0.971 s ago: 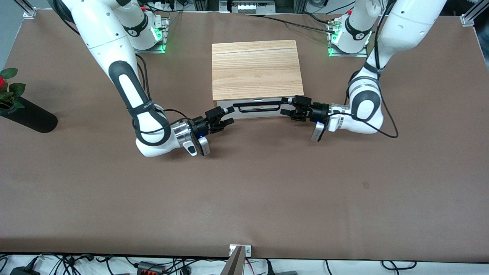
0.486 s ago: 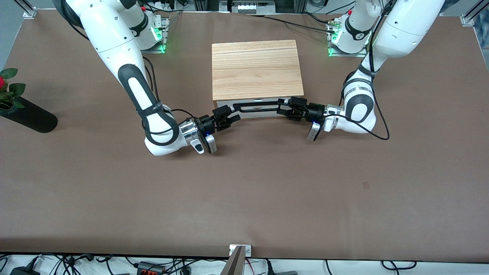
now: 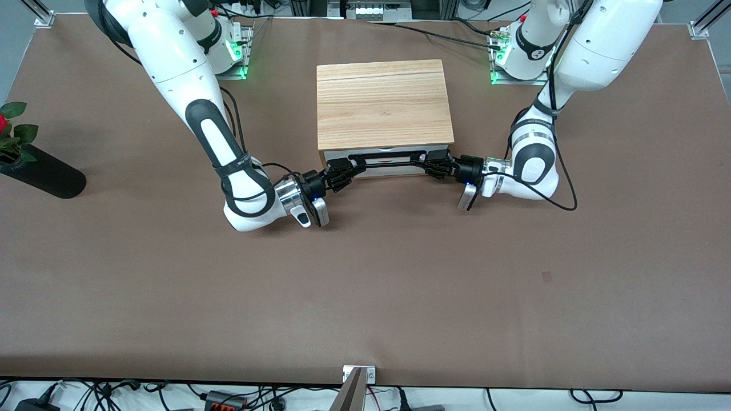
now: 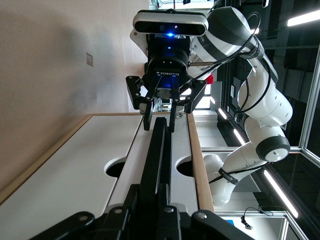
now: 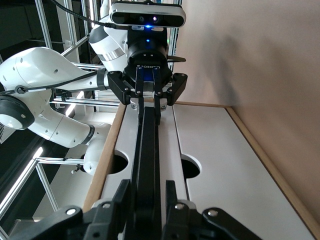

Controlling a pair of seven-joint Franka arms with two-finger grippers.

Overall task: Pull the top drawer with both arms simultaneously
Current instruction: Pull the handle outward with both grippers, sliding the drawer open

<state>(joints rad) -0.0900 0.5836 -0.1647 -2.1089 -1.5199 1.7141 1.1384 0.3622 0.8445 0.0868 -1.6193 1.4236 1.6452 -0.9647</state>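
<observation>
The top drawer [image 3: 388, 169] has a white front with a long black bar handle [image 3: 388, 155] and sits pushed in under the light-wood cabinet [image 3: 382, 103]. My left gripper [image 3: 429, 162] is shut on the handle's end toward the left arm. In the left wrist view [image 4: 148, 192] its fingers press the bar [image 4: 157, 150] from both sides. My right gripper [image 3: 351, 167] is at the other end of the handle. In the right wrist view [image 5: 147, 186] its fingers straddle the bar [image 5: 147, 145], open, with a gap on one side. The drawer front also shows in the left wrist view [image 4: 180, 145] and the right wrist view [image 5: 126, 142].
A lower white drawer front [image 4: 85, 165] lies under the top one. A black vase with a red flower [image 3: 40, 174] lies near the table edge at the right arm's end. Both forearms rest low over the brown table [image 3: 365, 274] beside the cabinet.
Both grippers have moved a little further inward at the two ends of the handle. The left one has closed on the bar. The drawer has not moved.
</observation>
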